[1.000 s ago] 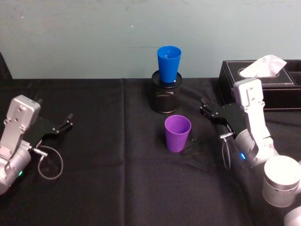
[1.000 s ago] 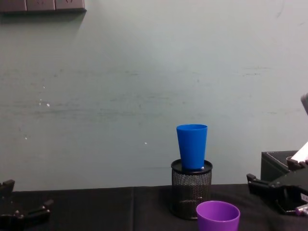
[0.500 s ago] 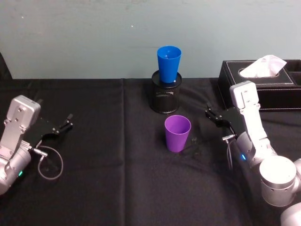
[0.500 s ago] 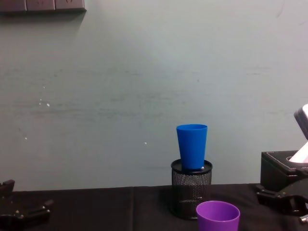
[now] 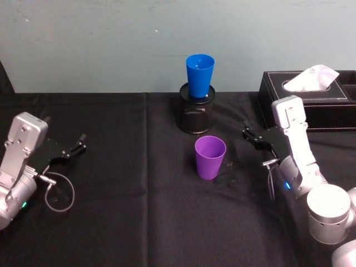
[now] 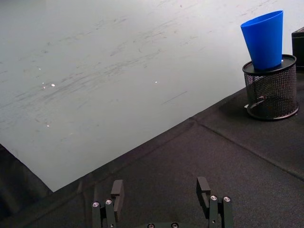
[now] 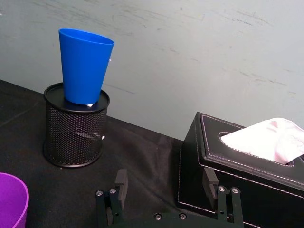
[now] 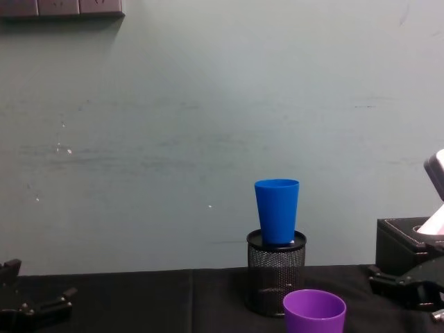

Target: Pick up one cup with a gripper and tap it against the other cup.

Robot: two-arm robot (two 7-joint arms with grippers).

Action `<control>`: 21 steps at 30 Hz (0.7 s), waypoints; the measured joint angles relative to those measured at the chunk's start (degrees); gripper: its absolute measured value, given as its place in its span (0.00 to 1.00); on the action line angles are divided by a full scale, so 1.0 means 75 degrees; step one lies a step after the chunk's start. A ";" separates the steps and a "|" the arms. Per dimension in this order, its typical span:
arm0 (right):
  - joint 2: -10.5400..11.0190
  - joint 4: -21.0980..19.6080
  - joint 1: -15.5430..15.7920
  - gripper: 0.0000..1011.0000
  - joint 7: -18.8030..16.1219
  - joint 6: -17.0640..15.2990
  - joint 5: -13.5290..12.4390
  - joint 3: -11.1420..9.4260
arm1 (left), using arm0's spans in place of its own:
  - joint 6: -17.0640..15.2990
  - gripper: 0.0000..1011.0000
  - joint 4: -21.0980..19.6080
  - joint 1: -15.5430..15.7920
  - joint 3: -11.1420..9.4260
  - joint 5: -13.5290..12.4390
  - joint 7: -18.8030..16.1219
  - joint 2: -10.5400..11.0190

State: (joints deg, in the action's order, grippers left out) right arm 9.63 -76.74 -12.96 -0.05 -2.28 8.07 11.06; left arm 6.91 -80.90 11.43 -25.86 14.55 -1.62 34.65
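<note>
The purple cup (image 5: 210, 157) stands upright on the black cloth at the centre, also seen low down as the purple cup (image 8: 314, 311) and at an edge as the purple cup (image 7: 11, 206). Behind it the blue cup (image 5: 199, 74) sits upright on the flat top of an upturned black mesh pen holder (image 5: 196, 114); the blue cup (image 7: 85, 66) (image 8: 277, 211) (image 6: 265, 40) is untouched. My right gripper (image 5: 247, 132) hovers open to the right of the purple cup, apart from it, its jaws (image 7: 165, 183) empty. My left gripper (image 5: 78, 146) rests open at the far left, also empty (image 6: 160, 190).
A black tissue box (image 5: 311, 100) with a white tissue stands at the back right, just behind the right arm; the tissue box (image 7: 237, 166) is close to the right gripper. A cable loop (image 5: 58, 194) hangs by the left arm. A wall (image 8: 208, 125) rises behind the table.
My right gripper has dropped lower and drawn back a little to the right, then held still over the last half second. The cups and the left arm have not moved.
</note>
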 joint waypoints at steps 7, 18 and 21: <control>0.0004 -0.0005 0.0005 0.99 -0.0002 0.0000 -0.0007 0.0004 | 0.0000 0.99 0.0000 0.0000 0.0000 0.0000 0.0000 0.0000; 0.0007 -0.0013 0.0011 0.99 -0.0005 0.0001 -0.0015 0.0005 | 0.0000 0.99 0.0000 0.0000 0.0000 0.0000 0.0000 0.0000; 0.0007 -0.0014 0.0011 0.99 -0.0005 0.0000 -0.0017 0.0005 | 0.0000 0.99 0.0000 -0.0001 0.0000 0.0000 0.0000 0.0000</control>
State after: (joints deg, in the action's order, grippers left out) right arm 9.68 -76.85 -12.88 -0.09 -2.27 7.94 11.09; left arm 6.91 -80.90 11.43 -25.86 14.55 -1.62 34.65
